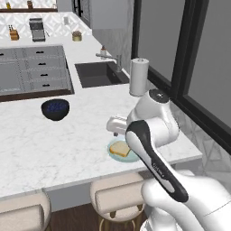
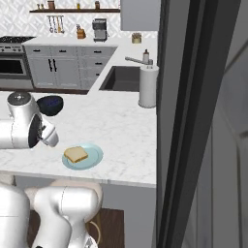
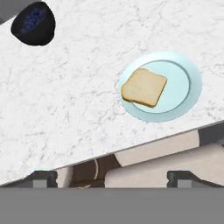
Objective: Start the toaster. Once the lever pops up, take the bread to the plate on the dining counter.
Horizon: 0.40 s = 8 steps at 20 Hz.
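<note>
Now the bread (image 3: 144, 87) lies flat on the plate (image 3: 186, 83) near the dining counter (image 3: 87, 109) edge; gripper (image 3: 112, 177) spread wide, empty. Delivery looks done; next, prob. just back arm off.

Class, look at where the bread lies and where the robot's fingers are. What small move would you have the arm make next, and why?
Probably just lift the hand a little farther away and stop. The bread already lies flat on the plate on the dining counter, and in the hand view the fingers stand wide apart, off the counter's edge, holding nothing, so nothing seems left to carry.
</note>
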### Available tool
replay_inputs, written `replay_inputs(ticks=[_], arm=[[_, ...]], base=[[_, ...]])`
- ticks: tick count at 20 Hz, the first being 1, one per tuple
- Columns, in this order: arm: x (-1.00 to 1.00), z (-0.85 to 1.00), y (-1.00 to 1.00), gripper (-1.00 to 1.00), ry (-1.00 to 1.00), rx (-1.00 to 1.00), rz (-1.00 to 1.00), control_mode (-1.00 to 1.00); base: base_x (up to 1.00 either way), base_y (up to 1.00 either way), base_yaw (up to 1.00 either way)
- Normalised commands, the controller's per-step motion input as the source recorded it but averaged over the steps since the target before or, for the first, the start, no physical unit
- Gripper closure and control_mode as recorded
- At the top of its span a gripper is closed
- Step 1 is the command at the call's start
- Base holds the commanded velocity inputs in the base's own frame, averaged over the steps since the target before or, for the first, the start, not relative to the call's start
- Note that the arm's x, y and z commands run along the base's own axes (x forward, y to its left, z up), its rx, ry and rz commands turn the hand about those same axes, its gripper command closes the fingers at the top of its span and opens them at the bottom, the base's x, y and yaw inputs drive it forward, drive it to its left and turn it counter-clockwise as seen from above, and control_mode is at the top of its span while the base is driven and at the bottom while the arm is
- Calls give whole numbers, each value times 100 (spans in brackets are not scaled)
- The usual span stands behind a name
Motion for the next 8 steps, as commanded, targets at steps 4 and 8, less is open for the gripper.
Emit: replay_inputs(ticks=[4, 8], arm=[[-77, 85, 20, -100, 34, 0, 0, -100], [-76, 56, 43, -100, 33, -3, 0, -100]], base=[[0, 0, 0], [0, 0, 0]])
